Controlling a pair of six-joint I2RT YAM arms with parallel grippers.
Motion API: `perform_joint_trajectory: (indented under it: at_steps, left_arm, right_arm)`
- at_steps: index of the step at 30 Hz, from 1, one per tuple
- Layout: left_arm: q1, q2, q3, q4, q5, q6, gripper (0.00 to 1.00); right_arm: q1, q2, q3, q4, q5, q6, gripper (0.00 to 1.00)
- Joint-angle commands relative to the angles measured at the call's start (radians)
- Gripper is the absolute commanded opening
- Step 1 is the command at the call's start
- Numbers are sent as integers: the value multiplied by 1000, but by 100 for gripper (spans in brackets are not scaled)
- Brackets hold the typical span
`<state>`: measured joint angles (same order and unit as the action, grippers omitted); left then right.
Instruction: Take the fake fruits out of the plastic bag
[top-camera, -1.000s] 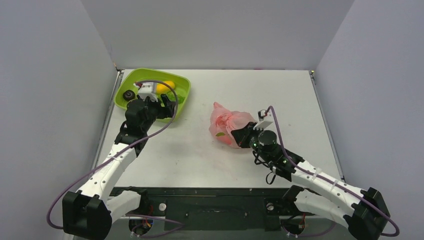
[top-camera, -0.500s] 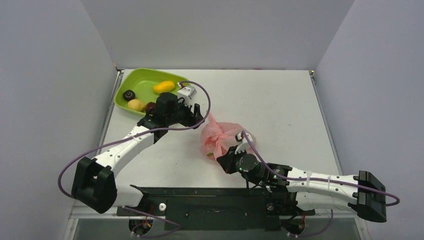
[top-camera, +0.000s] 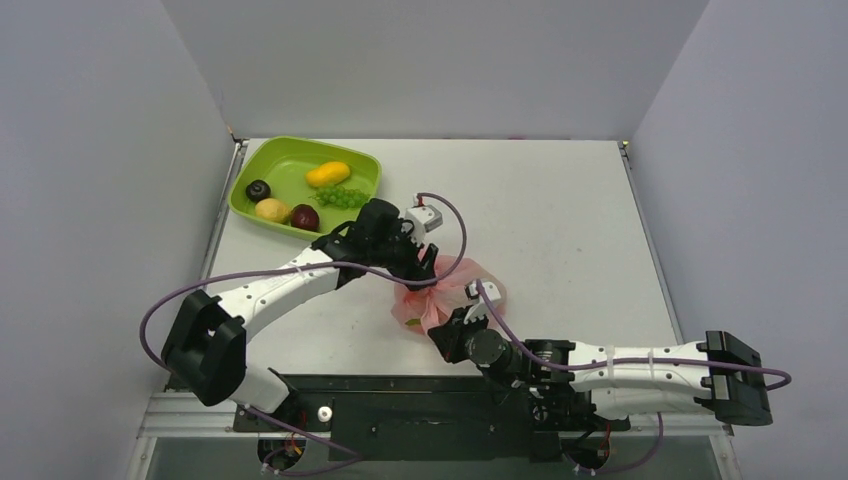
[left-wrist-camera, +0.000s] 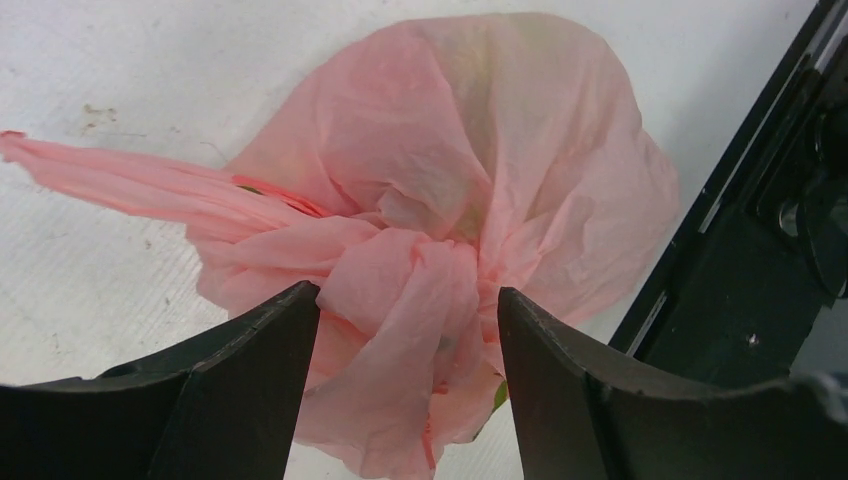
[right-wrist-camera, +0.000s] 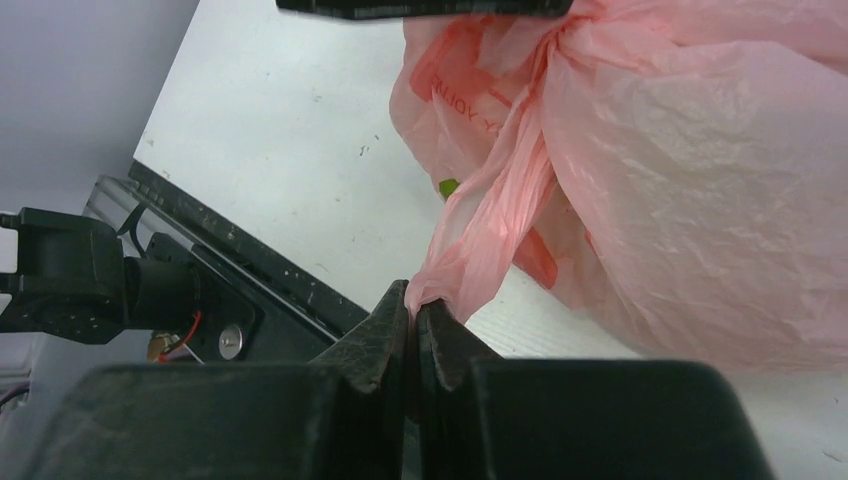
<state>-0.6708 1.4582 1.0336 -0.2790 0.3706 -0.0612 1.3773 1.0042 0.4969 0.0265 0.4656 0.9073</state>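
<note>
The pink plastic bag (top-camera: 443, 293) lies bunched near the table's front edge, and I see no fruit outside it there. My left gripper (top-camera: 424, 274) is open above it. In the left wrist view its fingers (left-wrist-camera: 405, 312) straddle the gathered neck of the bag (left-wrist-camera: 450, 170) without closing on it. My right gripper (top-camera: 452, 326) is shut on a twisted strip of the bag (right-wrist-camera: 470, 250), pinched at the fingertips (right-wrist-camera: 415, 303). A bit of green (right-wrist-camera: 449, 186) shows through the plastic. A dark plum (top-camera: 258, 189), a yellow lemon (top-camera: 272, 210) and a dark red apple (top-camera: 305, 217) lie in the tray.
The lime-green tray (top-camera: 290, 160) at the back left also holds a mango (top-camera: 328, 174) and green grapes (top-camera: 343, 197). The black base rail (top-camera: 400, 395) runs along the near edge, close to the bag. Grey walls enclose the table.
My left arm swung from the tray across to the bag and now sits over it. My right gripper drew the bag left and toward the near edge, still pinching it.
</note>
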Motion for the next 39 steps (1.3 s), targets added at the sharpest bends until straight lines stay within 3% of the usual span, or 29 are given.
perform_joint_trajectory:
  at_steps: [1, 5, 9, 13, 14, 17, 19, 25, 32, 39]
  left_arm:
    - [-69, 16, 48, -68, -33, 80, 62]
    - [-103, 49, 68, -105, -100, 107, 57]
    - [-108, 83, 92, -133, -148, 115, 45]
    - [-111, 94, 105, -134, -158, 117, 32]
    - [-111, 95, 110, -134, -161, 117, 29]
    - [-110, 90, 111, -130, -177, 117, 18]
    - [-110, 90, 114, -130, -181, 118, 12]
    - [-111, 67, 110, -113, -172, 112, 1]
    - [-100, 24, 97, -90, -165, 104, 0]
    - [-57, -9, 81, -44, -41, 73, 0]
  right_arm:
    - [12, -34, -3, -14, 79, 36, 0]
    - [12, -47, 0, -52, 81, 28, 0]
    - [11, -56, -2, -81, 93, 22, 5]
    - [10, -63, 13, -126, 130, 26, 16]
    - [9, -71, 16, -146, 152, 31, 27]
    - [-18, -92, 37, -190, 166, 11, 40]
    - [-69, -98, 64, -235, 142, -20, 47]
    - [-281, -159, 116, -312, -20, -193, 49]
    - [-351, -190, 166, -356, -93, -328, 57]
    - [-327, -125, 103, -100, -190, -518, 56]
